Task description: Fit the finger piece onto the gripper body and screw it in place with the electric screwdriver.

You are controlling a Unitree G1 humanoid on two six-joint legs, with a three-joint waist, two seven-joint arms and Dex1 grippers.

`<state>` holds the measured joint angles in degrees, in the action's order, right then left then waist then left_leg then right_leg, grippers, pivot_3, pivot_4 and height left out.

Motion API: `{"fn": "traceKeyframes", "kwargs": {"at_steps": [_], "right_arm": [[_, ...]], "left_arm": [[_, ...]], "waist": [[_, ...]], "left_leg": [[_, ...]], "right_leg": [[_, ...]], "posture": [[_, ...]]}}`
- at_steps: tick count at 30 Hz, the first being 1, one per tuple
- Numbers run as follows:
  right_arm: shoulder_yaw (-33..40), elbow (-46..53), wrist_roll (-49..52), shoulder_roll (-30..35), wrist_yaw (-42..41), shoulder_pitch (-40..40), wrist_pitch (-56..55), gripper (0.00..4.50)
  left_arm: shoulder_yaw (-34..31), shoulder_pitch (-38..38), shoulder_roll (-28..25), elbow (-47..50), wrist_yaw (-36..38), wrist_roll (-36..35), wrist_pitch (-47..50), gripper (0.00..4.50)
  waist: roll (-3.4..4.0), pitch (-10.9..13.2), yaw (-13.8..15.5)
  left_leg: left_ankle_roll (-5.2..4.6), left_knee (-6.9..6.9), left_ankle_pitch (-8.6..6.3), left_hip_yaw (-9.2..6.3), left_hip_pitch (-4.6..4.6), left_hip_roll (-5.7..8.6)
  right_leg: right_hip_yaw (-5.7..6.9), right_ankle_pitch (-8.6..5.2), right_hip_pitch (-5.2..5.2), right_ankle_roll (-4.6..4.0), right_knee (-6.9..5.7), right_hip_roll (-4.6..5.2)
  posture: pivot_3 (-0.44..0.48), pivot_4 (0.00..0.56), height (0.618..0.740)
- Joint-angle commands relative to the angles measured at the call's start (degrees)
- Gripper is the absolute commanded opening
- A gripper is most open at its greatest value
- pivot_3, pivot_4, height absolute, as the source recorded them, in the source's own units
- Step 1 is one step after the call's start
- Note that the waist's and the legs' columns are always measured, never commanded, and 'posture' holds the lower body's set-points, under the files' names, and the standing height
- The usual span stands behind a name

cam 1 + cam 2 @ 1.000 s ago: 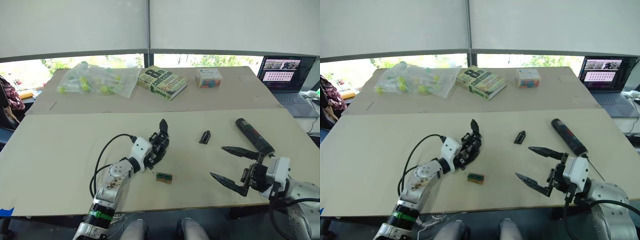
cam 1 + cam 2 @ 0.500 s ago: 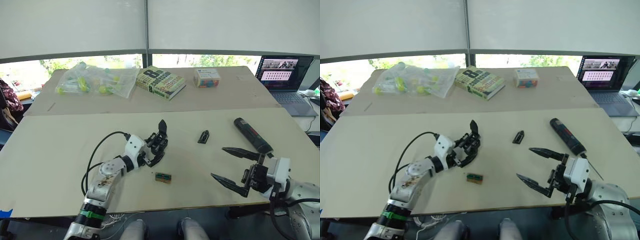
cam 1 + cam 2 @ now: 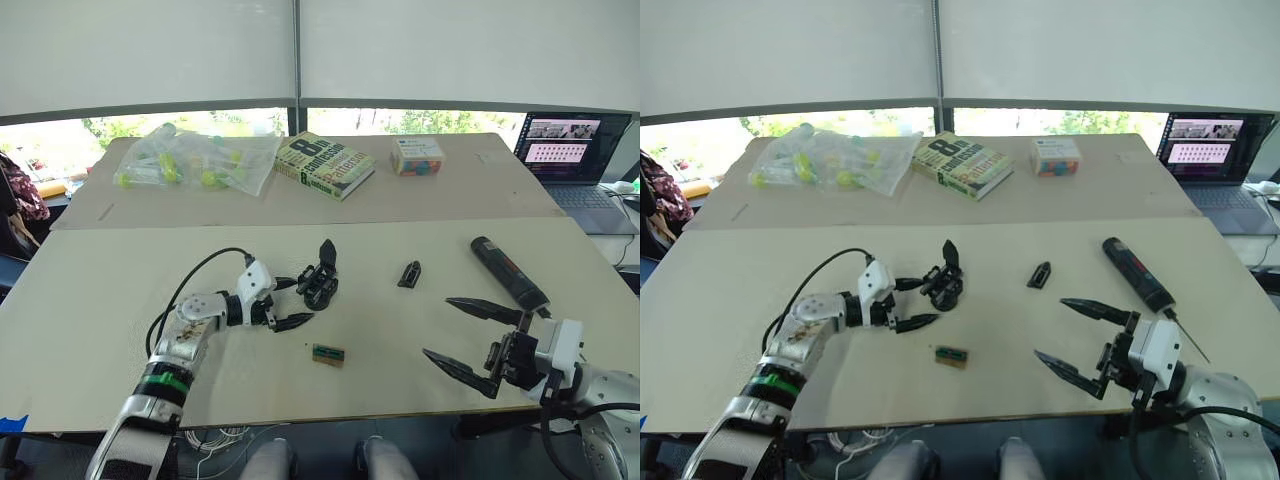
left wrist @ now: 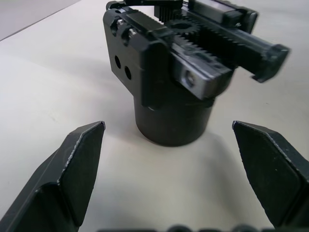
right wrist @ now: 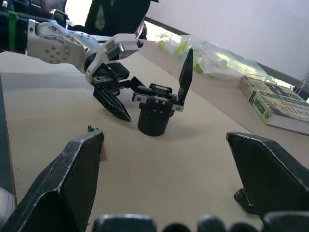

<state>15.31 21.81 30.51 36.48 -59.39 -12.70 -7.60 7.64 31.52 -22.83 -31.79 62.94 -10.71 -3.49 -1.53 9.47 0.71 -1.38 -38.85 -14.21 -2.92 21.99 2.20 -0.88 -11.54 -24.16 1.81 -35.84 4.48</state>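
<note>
The gripper body [image 3: 320, 288] stands upright on its rounded base in the middle of the table, one pointed black finger sticking up. My left gripper [image 3: 296, 302] is open just to its left, fingertips on either side of the base and not gripping; the left wrist view shows the gripper body [image 4: 169, 77] close ahead. Right of the body the small black finger piece [image 3: 409, 273] lies by itself. Farther right lies the electric screwdriver [image 3: 508, 272], thin bit toward the front edge. My right gripper [image 3: 440, 328] hangs open and empty in front of the screwdriver.
A small green-and-tan block [image 3: 328, 353] lies near the front, below the gripper body. On the far table are a bag of yellow-green items [image 3: 195, 158], a book [image 3: 324, 163] and a small colourful box [image 3: 417, 155]. A laptop [image 3: 570, 150] stands at the far right.
My left gripper, wrapped round the gripper body a second ago, has opened and drawn back to the left. The gripper body now stands alone. My right gripper has hardly moved.
</note>
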Motion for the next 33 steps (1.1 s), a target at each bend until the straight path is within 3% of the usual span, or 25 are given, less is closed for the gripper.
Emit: {"fn": "traceKeyframes", "kwargs": {"at_steps": [1, 9, 12, 15, 16, 19, 26, 33], "right_arm": [[1.08, 2.93, 0.55, 0.43, 1.21, -0.27, 0.40, 4.50], [0.81, 3.49, -0.08, 0.33, 2.59, -0.91, 0.23, 4.50], [0.91, 3.41, -0.48, 0.59, 2.62, -1.04, -0.09, 4.50], [0.88, 3.60, -0.71, 0.36, 2.97, -0.96, -0.12, 4.50], [0.82, 3.65, -0.78, 0.27, 3.09, -0.95, -0.12, 4.50], [0.59, 3.76, -0.92, 0.03, 3.31, -1.08, -0.22, 4.50], [0.07, 3.36, -0.68, -0.04, 3.23, -1.13, -0.38, 4.50], [-0.48, 2.55, -0.51, 0.33, 2.52, -0.45, -0.33, 4.50]], "left_arm": [[-0.08, 3.27, 1.48, -5.71, 1.37, 0.82, -3.51, 4.48], [0.24, 7.83, 4.06, -14.26, 4.02, 2.41, -7.91, 4.48], [-0.22, 8.15, 4.46, -14.73, 4.29, 2.18, -8.37, 3.69], [-0.77, 6.39, 4.13, -10.98, 5.38, 0.94, -6.86, 2.47], [-0.93, 5.46, 3.96, -8.94, 5.63, 0.33, -5.59, 2.28], [-2.30, 2.32, 3.82, -1.33, 2.80, -0.88, -4.22, 2.28], [-3.60, -7.98, 6.62, 22.34, -13.19, 0.41, 6.28, 2.28], [-1.35, -12.75, 8.68, 29.95, -22.60, 3.89, 12.05, 2.28]], "waist": [[0.00, 0.00, -0.01], [-0.01, 0.00, 0.04], [-0.01, 0.00, 0.07], [0.00, 0.00, 0.02], [-0.01, 0.00, -0.02], [0.00, 0.00, -0.16], [-0.01, 0.01, -0.02], [-0.01, 0.01, 0.03]], "left_leg": [[0.00, 0.00, 0.00, 0.00, 0.01, 0.00], [0.00, -0.03, 0.00, 0.00, 0.00, 0.02], [0.00, -0.03, 0.00, 0.00, 0.00, 0.03], [0.00, -0.04, 0.00, 0.00, 0.00, 0.04], [0.00, -0.04, 0.00, 0.00, 0.00, 0.02], [-0.02, -0.02, -0.01, 0.00, 0.02, 0.00], [-0.02, -0.03, -0.01, -0.01, 0.06, -0.03], [-0.02, -0.02, -0.02, -0.01, 0.04, -0.02]], "right_leg": [[0.00, 0.00, 0.00, 0.01, 0.00, 0.00], [0.00, 0.00, 0.03, 0.02, -0.01, 0.00], [0.00, 0.00, 0.04, 0.03, -0.01, 0.01], [0.00, 0.00, 0.04, 0.03, -0.02, 0.01], [0.00, 0.00, 0.03, 0.03, -0.02, 0.01], [-0.01, 0.00, -0.01, 0.04, -0.02, 0.00], [-0.05, 0.01, -0.06, 0.03, -0.02, 0.03], [-0.04, 0.00, -0.03, 0.03, -0.01, 0.02]], "posture": [[0.000, 0.150, 0.740], [0.000, 0.150, 0.740], [0.000, 0.150, 0.740], [0.000, 0.150, 0.740], [0.000, 0.150, 0.740], [0.000, 0.150, 0.740], [0.000, 0.150, 0.740], [0.000, 0.150, 0.740]]}}
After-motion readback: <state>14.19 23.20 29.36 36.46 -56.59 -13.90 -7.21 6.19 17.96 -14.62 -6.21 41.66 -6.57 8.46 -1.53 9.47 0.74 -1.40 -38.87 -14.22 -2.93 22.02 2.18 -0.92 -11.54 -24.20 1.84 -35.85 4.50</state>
